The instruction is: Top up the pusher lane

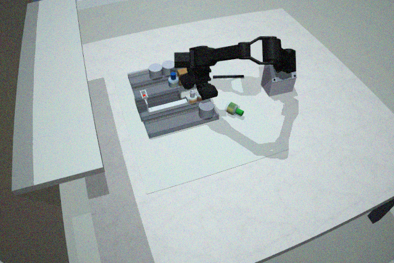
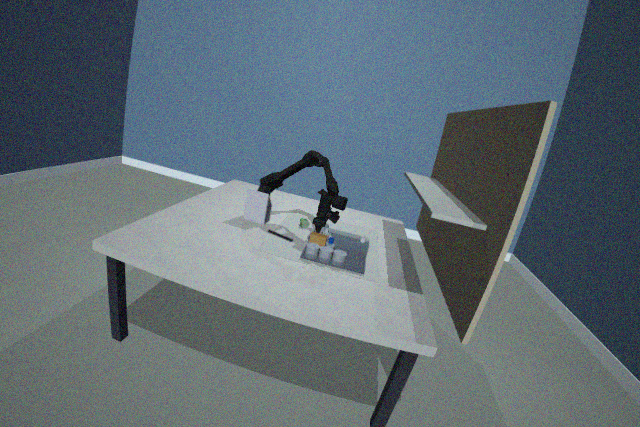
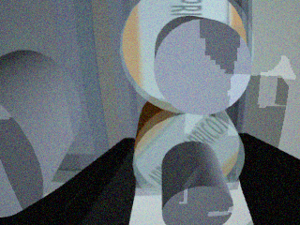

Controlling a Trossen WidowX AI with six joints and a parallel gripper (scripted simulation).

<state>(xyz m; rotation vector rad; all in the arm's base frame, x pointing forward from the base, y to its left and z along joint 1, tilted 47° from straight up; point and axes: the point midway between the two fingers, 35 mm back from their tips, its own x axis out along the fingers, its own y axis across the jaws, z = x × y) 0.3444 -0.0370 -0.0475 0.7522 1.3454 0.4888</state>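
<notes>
While the gripper [image 1: 200,98] [image 2: 317,230] [image 3: 187,146] grasps the lower apricot jar [image 3: 187,164], a grey cylinder [image 1: 206,109] [image 3: 33,127] apparently stands just beside.

Looks down from high above the desk [image 1: 248,183] [image 2: 248,267] in the top view, taking in arm and lane tray [image 1: 178,126] [image 2: 336,269]. Shares both with the exterior view, set farther back and facing the blue wall [image 2: 320,65]. Peers closely between the fingers at two apricot jars [image 3: 131,52] in the wrist view.
</notes>
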